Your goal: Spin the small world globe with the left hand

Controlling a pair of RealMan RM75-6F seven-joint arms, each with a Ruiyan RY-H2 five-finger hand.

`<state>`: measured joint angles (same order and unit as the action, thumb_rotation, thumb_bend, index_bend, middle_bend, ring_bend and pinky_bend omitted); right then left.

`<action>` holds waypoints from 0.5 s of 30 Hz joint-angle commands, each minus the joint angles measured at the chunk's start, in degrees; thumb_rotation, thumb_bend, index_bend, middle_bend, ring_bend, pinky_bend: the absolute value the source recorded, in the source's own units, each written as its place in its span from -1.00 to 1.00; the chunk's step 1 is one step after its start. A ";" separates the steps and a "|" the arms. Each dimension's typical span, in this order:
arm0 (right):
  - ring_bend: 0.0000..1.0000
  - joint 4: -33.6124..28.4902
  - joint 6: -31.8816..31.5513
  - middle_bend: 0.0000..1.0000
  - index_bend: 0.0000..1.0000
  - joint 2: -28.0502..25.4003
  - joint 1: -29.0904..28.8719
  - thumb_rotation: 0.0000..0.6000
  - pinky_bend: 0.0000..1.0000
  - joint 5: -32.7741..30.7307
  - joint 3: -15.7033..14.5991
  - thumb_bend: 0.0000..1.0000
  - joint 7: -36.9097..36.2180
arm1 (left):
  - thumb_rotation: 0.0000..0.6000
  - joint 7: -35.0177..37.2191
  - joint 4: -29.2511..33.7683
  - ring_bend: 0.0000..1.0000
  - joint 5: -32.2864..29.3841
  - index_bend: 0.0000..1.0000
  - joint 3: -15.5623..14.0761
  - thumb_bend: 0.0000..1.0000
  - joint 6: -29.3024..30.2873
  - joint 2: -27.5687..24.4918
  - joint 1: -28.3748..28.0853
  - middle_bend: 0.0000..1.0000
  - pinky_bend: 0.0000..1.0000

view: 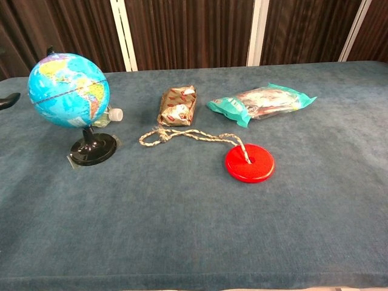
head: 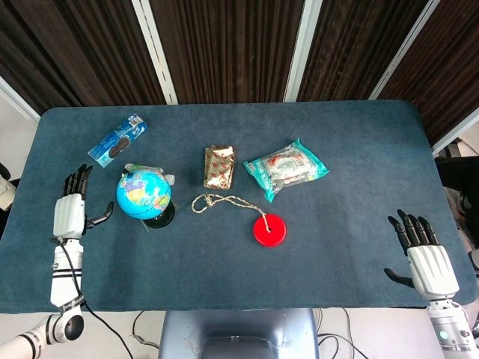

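Observation:
A small blue world globe (head: 143, 194) (view: 68, 90) stands on a black round base (view: 93, 149) at the table's left side. My left hand (head: 70, 210) hovers open to the globe's left, a short gap away, thumb pointing toward it. In the chest view only a dark fingertip (view: 7, 101) shows at the left edge. My right hand (head: 424, 256) hovers open near the table's front right corner, far from the globe.
Blue cloth table (head: 337, 142). A blue cookie packet (head: 117, 139) lies behind the globe, and a small clear bottle (view: 111, 114) lies right behind it. A brown wrapped snack (head: 219, 165), a teal snack bag (head: 285, 168) and a red disc (head: 269, 229) on a rope (head: 224, 201) occupy the middle.

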<state>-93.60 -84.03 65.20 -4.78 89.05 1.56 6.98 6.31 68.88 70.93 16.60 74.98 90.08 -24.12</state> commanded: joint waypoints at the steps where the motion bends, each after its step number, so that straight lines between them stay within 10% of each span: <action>1: -1.00 0.02 -0.12 -1.00 -1.00 -0.10 0.05 1.00 -1.00 0.00 0.03 -0.70 -0.20 | 0.73 -0.40 1.92 -1.00 1.22 -1.00 -1.36 -0.37 1.33 -3.04 1.87 -1.00 -0.96; 9: -1.00 -0.08 0.40 -1.00 -1.00 0.06 -0.15 1.00 -1.00 -0.05 -0.09 -0.70 0.39 | 1.00 -4.40 25.67 -1.00 9.48 -1.00 -14.95 -0.35 1.23 -23.54 11.06 -1.00 -0.95; 15: -1.00 -0.08 0.41 -1.00 -1.00 0.17 -0.27 1.00 -1.00 0.60 -0.34 -0.70 0.41 | 1.00 -13.38 29.31 -1.00 16.63 -1.00 -20.58 -0.32 10.73 -25.80 17.94 -1.00 -0.97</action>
<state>-93.69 -83.69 65.35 -5.00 89.61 1.25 7.40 -1.49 97.03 82.44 -0.41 81.16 66.05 -10.69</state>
